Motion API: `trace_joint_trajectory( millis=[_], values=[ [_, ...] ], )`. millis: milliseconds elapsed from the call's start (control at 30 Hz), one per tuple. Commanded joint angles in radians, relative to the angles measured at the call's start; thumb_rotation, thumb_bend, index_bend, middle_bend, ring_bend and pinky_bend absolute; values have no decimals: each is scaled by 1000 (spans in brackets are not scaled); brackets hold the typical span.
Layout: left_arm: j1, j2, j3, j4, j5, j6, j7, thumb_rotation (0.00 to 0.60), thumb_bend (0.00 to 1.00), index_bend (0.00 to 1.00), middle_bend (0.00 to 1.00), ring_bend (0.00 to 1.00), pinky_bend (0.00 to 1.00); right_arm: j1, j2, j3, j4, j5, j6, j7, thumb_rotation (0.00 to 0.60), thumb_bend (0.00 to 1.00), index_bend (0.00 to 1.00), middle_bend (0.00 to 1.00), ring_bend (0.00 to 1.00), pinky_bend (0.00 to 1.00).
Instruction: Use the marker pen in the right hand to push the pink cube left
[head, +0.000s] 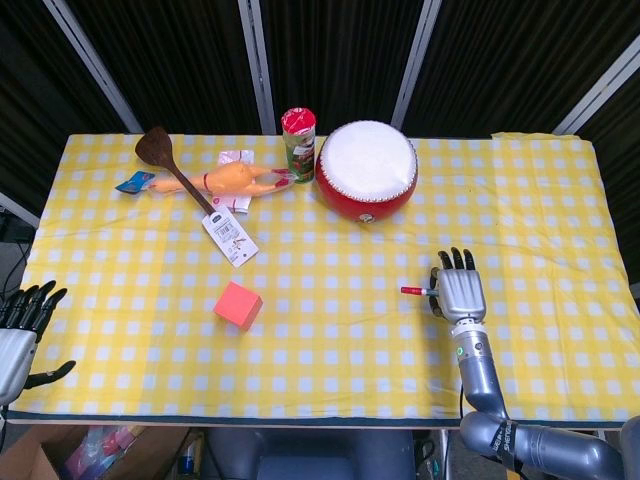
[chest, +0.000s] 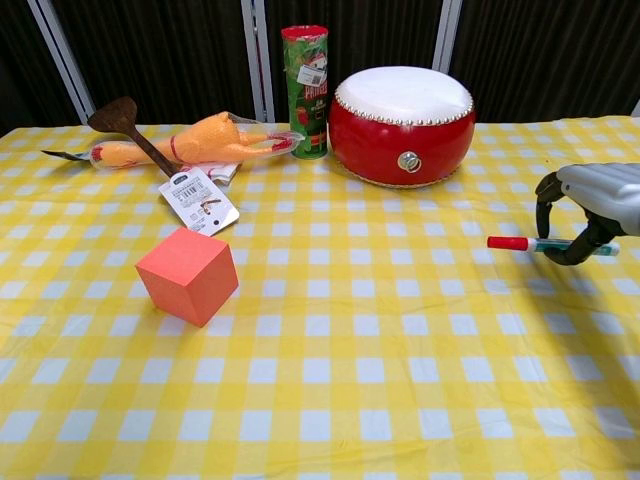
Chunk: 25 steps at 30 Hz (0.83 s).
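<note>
While my right hand (chest: 592, 205) grips the marker pen (chest: 545, 244) at the frame's right edge, red cap pointing left, the matte pink cube (chest: 187, 275) sits left of centre, well apart from it. Bare yellow checked cloth lies between them on the surface (head: 330, 330). My left hand (head: 20, 322) hangs released at lower left.

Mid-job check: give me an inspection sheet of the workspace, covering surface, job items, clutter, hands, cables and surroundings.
Surface: yellow checked tablecloth lying flat.
Job's things: pink cube on the cloth, untouched; marker pen held level, red cap pointing left, far right of the cube.
Clutter: red drum, green can, rubber chicken, wooden spoon, white tag, all along the far side.
Hands: right hand holds the marker pen; left hand off the table's left edge, holding nothing.
Cables: dark ones off the table's left edge and below its near edge.
Surroundings: dark curtain behind.
</note>
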Motion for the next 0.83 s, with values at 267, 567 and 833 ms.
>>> trace_joint_trajectory(
  millis=[267,567,833],
  values=[
    [1,0,-3,-1,-6,1,-4,600,0,0,0,0,0,-17,43,-11,-103,-1,55,-44,600,568,237,90,0,0],
    [11,-8,-12,13,-3,31,-17,600,0,0,0,0,0,-134,233,-121,-294,-267,181,50,600,567,176,52,0,0],
    [31,-27,-21,42,6,86,-21,600,0,0,0,0,0,-317,388,-295,-252,-587,352,296,600,393,0,0,0,0]
  ],
)
